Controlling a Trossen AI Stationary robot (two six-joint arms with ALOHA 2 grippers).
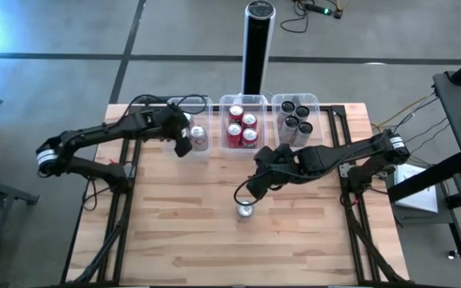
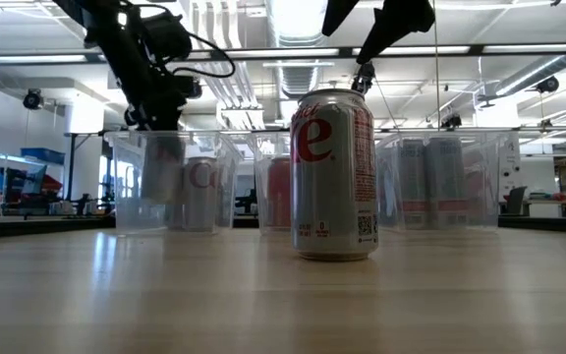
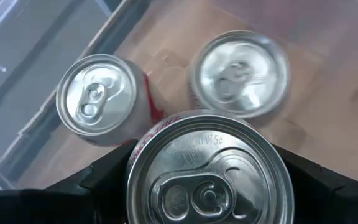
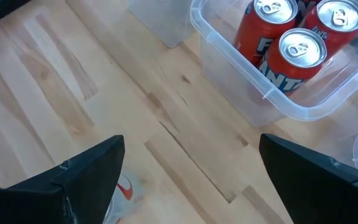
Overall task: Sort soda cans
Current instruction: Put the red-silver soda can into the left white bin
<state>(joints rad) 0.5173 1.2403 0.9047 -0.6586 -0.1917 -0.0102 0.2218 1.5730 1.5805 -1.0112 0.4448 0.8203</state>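
- The left claw (image 1: 184, 138) is seen over the left clear bin (image 1: 189, 102) at the far edge of the worktop (image 1: 174, 224). Its fingers are clamped on a silver can (image 3: 209, 168), held upright with its top facing the wrist camera.
- Two more silver cans (image 3: 98, 94) are observed standing in that bin beneath the held one; a free patch of bin floor appears to lie beside them, so a straight descent is judged to be what the left arm needs next.
- The middle bin (image 1: 243, 99) is noted to hold red cans (image 1: 242, 126); the right bin (image 1: 296, 99) holds dark cans (image 1: 294, 120).
- One silver can (image 1: 246, 210) stands upright on the open worktop, apart from the bins, its long axis vertical.
- The right claw (image 1: 256, 186) is found spread wide with nothing between its fingers, above and just to the bin side of that lone can. The right arm is clearly the nearer one.
- A short move toward the front edge, then down, is judged necessary.
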